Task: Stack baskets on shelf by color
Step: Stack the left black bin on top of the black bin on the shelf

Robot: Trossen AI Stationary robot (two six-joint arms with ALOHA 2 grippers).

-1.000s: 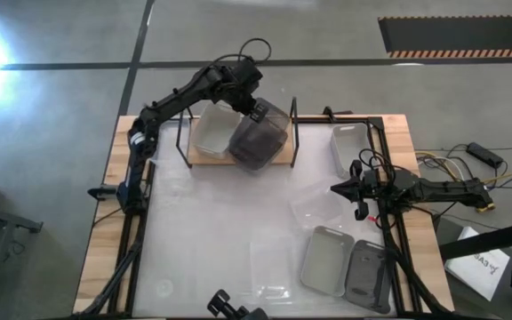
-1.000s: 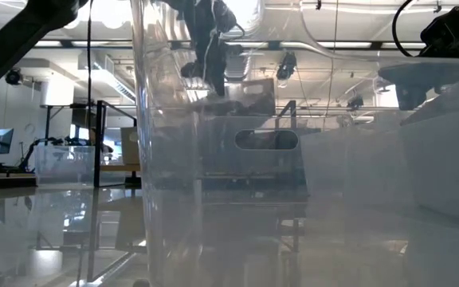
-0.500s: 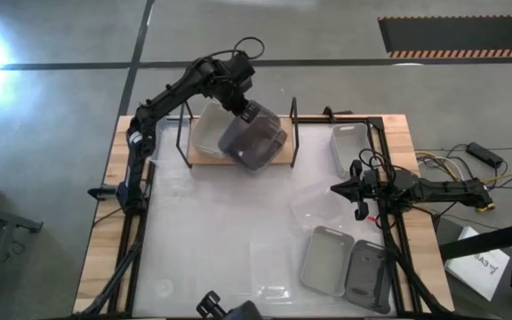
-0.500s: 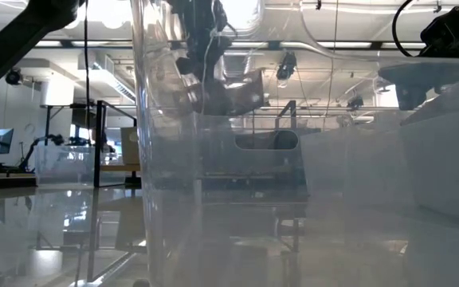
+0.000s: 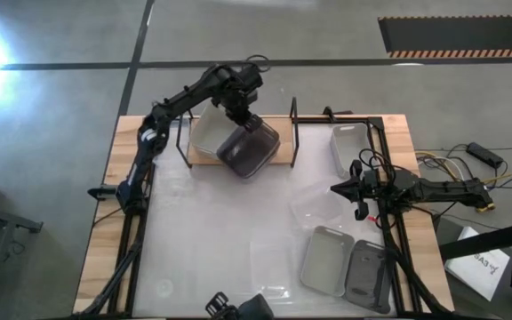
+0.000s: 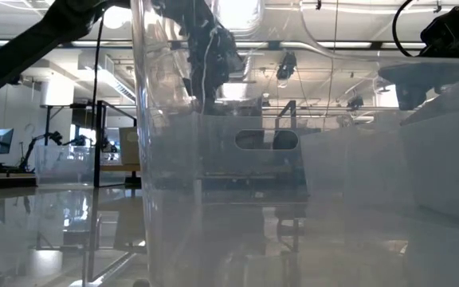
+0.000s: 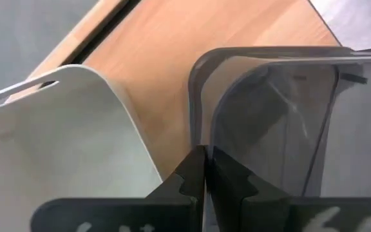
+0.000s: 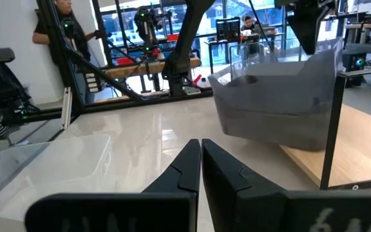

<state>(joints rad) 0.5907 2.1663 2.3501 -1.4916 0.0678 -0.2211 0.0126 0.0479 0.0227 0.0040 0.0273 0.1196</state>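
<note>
You have one light basket (image 5: 207,135) on the shelf (image 5: 278,158), the left gripper (image 5: 241,116) has its jaws clamped on the dark grey basket (image 5: 248,147) tilted above it, and the right gripper (image 5: 338,188) waits closed and empty, with several baskets left on the worktop (image 5: 203,240).

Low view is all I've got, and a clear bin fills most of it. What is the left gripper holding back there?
Observer: The left gripper is shut on the rim of a dark grey basket. It holds the basket tilted over the shelf, beside a white basket that already sits there.
Operator: And the right arm, is it anywhere near?
Observer: No. The right gripper is shut and empty at the table's right side, well apart from the shelf.
</note>
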